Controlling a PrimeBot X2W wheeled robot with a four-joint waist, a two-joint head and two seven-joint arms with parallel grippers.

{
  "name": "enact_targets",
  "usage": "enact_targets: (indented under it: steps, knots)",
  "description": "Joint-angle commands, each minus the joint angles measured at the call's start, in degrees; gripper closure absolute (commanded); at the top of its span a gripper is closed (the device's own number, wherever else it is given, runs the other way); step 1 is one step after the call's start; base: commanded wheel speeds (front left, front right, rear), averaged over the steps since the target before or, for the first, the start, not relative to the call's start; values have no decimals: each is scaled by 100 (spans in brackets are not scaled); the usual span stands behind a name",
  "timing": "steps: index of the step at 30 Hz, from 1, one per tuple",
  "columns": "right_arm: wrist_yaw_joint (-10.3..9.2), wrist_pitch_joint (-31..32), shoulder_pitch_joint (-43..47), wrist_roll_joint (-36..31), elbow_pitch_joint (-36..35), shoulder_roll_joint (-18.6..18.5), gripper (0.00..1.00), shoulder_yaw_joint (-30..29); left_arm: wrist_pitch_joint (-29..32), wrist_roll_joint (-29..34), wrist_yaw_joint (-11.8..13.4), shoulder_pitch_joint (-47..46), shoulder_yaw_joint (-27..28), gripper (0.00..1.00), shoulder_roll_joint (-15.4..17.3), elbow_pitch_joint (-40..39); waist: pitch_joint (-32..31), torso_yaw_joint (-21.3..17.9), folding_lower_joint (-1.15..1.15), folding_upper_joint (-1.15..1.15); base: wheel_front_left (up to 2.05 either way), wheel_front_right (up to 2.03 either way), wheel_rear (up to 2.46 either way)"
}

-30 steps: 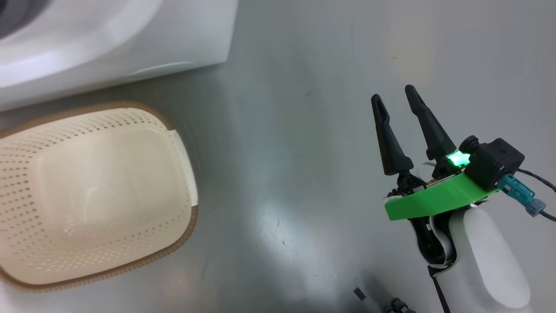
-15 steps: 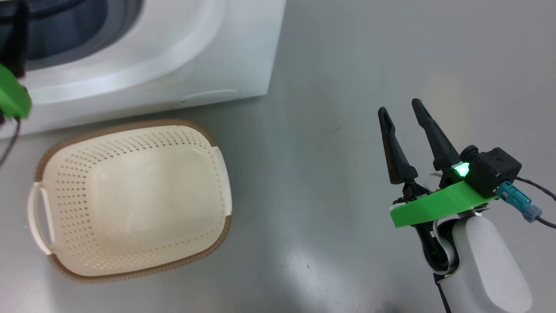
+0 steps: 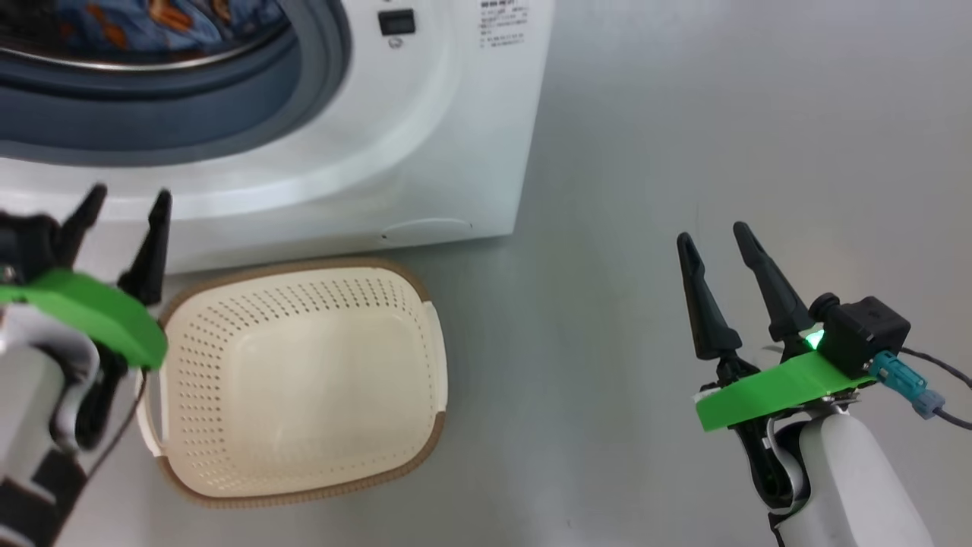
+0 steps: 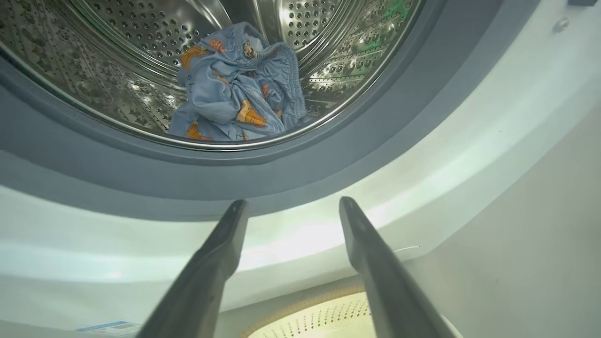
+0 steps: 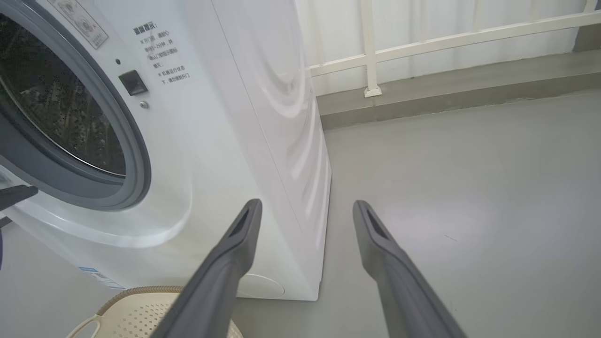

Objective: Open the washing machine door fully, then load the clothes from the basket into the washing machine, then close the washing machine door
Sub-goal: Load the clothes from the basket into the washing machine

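Left pincer (image 3: 127, 199) and right pincer (image 3: 712, 234) gape empty before the washing machine (image 3: 456, 137); clothes (image 4: 235, 94) lie inside its drum, clear of the rubber ring (image 4: 117, 164), so the closing door would not pinch fabric.

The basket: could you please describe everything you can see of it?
The basket is a cream-white, rounded-rectangular plastic tub with rows of small perforations in its walls, a smooth bottom, a brown woven-look rim and a white handle on each short side. It is empty and upright, standing on the grey floor just in front of the washing machine; whether it touches the machine I cannot tell.
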Motion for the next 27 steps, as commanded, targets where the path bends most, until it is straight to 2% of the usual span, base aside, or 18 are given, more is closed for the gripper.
enact_targets:
  steps: [1, 7, 9, 15, 22, 27]
  knots:
    - [9, -69, 135, -64, -90, 43, 0, 102, -77, -81, 102, 139, 280, 0, 368, -198, -348, 160, 0, 0, 0, 0, 0]
    - [9, -69, 297, -79, 3, 43, 0, 61, -121, -316, 462, 1164, 707, 0, 298, -1141, -774, 273, 0, 0, 0, 0, 0]
    - [9, -69, 374, -78, 35, 43, 0, 38, -123, -193, 580, 1480, 894, 0, 271, -1494, -910, 310, 0, 0, 0, 0, 0]
    - [9, -69, 661, -47, 115, 43, 0, -2, -126, 116, 830, 2499, 1538, 0, -72, -2313, -1350, 386, 0, 0, 0, 0, 0]
    - [9, -64, 948, -52, 164, 43, 0, 3, -126, 667, 883, 3492, 2247, 0, -656, -2883, -1880, 432, 0, 0, 0, 0, 0]
    - [9, 0, 1183, -27, 163, 43, 0, -27, -126, 1124, 820, 4119, 2647, 0, -1092, -3065, -2264, 469, 0, 0, 0, 0, 0]
